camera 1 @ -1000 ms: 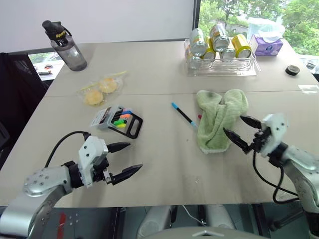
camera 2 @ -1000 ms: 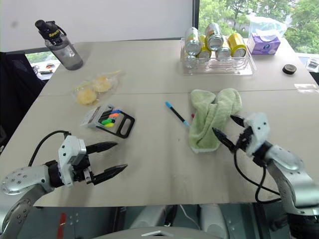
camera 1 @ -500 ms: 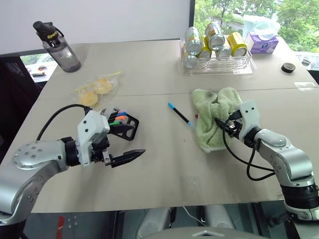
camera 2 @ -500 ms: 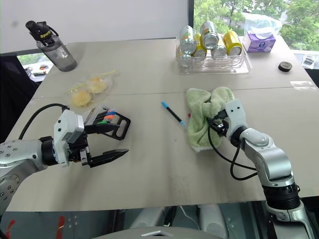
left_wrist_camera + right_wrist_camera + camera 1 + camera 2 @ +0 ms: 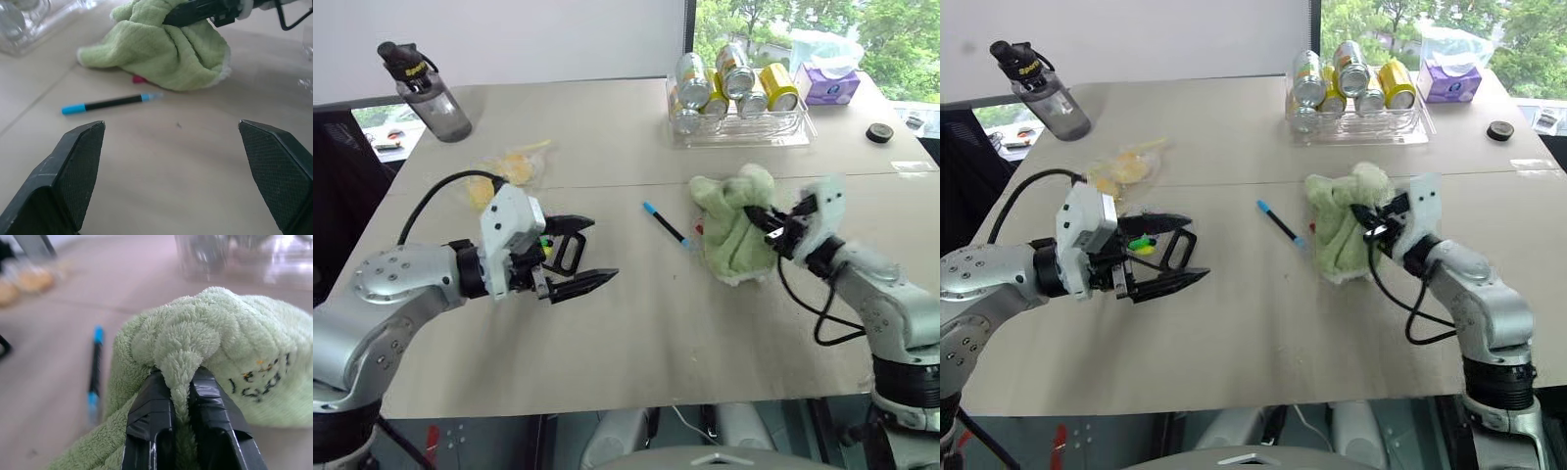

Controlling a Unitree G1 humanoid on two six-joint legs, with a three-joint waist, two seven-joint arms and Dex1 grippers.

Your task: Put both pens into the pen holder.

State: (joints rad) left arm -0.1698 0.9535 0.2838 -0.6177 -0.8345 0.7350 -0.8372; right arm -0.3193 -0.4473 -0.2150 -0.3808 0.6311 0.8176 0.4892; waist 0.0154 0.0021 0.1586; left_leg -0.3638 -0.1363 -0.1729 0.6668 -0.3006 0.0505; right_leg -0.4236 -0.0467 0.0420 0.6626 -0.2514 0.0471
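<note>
One blue-ended pen (image 5: 668, 223) lies between both grippers' fingers (image 5: 583, 285), untouched.

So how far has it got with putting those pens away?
Nothing is stowed yet. The right gripper has pinched the green towel covering the pink-tipped pen. The blue-ended pen lies on the table. The open left gripper hovers by the pen holder. Both pens remain.

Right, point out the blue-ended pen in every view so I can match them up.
Left eye view: pen on the table, just left of the green towel.
Right eye view: pen left of the towel, right of the left gripper.
Left wrist view: pen below the towel, above the open fingers.
Right wrist view: pen left of the pinched towel.
Shared landmark: the towel.
</note>
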